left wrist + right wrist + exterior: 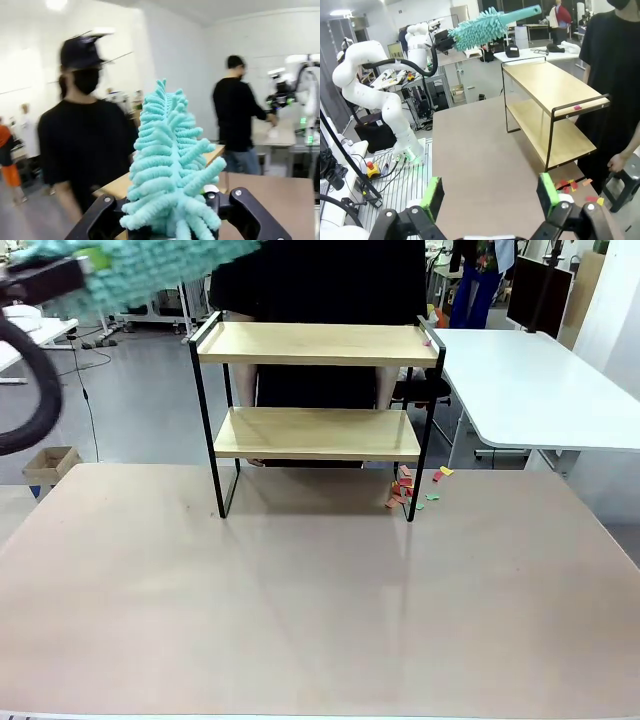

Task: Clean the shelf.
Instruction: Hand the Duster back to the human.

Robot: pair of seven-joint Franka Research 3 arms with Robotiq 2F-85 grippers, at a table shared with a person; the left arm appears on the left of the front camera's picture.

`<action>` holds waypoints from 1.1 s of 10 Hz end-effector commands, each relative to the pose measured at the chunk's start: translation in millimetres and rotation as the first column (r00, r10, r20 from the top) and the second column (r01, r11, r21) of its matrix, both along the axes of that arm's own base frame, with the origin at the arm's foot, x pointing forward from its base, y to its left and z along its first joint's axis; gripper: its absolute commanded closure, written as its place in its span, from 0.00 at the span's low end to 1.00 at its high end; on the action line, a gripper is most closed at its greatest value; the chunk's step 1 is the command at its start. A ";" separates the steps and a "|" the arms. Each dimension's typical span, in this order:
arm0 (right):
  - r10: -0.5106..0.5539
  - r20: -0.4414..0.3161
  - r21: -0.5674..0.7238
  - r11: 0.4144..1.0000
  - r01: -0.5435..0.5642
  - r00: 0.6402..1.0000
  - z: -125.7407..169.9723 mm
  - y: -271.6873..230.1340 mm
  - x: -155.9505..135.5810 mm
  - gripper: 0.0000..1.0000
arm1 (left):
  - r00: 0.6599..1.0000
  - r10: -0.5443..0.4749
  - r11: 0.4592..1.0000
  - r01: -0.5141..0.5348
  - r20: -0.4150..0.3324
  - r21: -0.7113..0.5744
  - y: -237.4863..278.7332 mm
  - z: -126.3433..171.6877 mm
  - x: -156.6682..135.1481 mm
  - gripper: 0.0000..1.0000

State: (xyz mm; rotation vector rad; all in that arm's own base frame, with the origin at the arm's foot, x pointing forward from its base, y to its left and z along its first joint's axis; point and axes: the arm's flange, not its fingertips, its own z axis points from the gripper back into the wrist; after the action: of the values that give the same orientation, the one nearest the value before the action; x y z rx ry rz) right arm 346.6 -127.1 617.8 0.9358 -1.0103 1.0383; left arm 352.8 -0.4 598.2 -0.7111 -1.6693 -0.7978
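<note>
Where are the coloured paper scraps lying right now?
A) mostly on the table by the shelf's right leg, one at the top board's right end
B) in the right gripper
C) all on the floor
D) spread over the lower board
A: the paper scraps lie clustered on the table beside the right front leg of the shelf, and one pink scrap sits at the top board's end.

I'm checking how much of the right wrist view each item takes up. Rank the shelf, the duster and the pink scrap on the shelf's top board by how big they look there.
1. Shelf
2. Duster, farther off, so its real size is unsure
3. Pink scrap, tiny
</note>
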 end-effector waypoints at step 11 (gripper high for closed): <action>0.013 0.016 -0.013 1.000 -0.013 1.000 0.7 -1.9 -1.2 0.00 | 0.805 0.541 0.840 -0.530 -0.244 0.115 42.5 -93.9 -67.7 0.81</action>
State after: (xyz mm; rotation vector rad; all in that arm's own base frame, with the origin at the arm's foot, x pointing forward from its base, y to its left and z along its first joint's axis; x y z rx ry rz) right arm 346.5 -127.8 617.6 0.9351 -1.0107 1.0376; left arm 329.6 50.4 557.1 -0.2534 -1.4938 -0.3483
